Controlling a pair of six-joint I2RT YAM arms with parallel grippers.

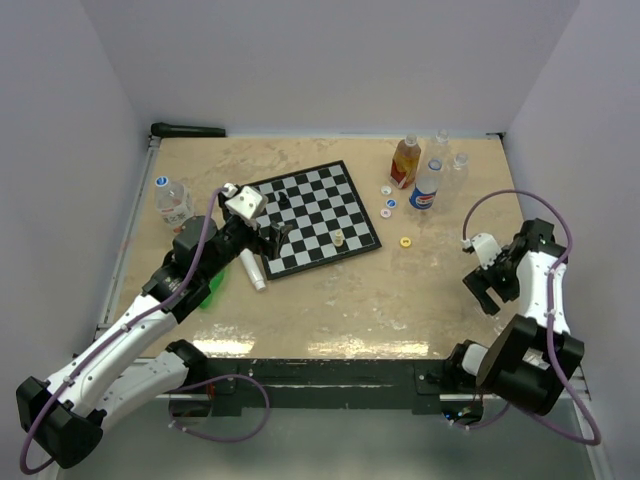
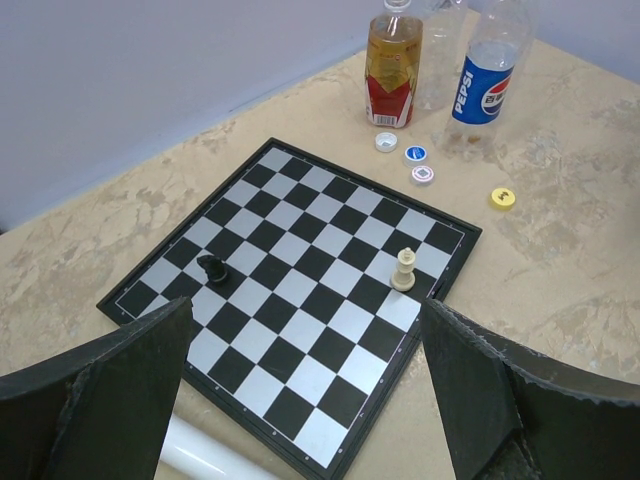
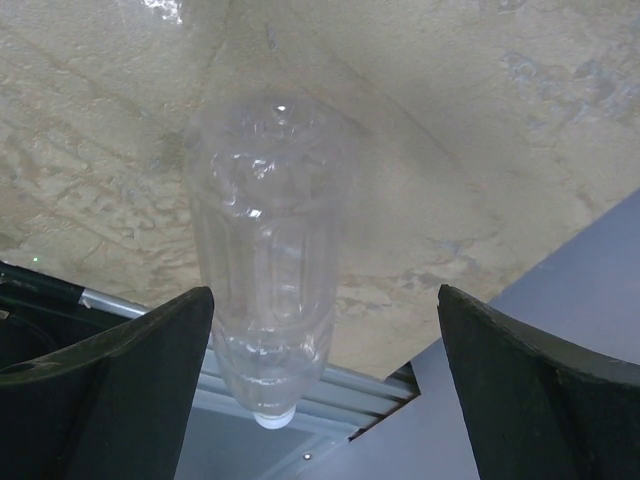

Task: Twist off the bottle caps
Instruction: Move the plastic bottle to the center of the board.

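Left gripper (image 2: 310, 395): spread wide, holding nothing, over the near edge of the chessboard (image 2: 290, 300). Right gripper (image 3: 325, 385): also spread, with a clear bottle (image 3: 262, 260) between its fingers but untouched. That bottle has a cap.

A capped bottle (image 1: 173, 205) with a blue cap (image 1: 162, 182) stands at the worktop's (image 1: 400, 310) left, near the left arm (image 1: 150, 310). The orange-labelled bottle (image 2: 393, 70) and Pepsi bottle (image 2: 482, 85) stand far right, with loose caps (image 2: 416, 153) beside them.

Risks, as judged:
- A swing of the left arm could topple the tall, light capped bottle.
- Reaching across the board could knock over the chess pieces (image 2: 403, 270).
- The clear bottle seems to lie by the worktop edge, so a clumsy pinch could roll it off or crush its thin wall.
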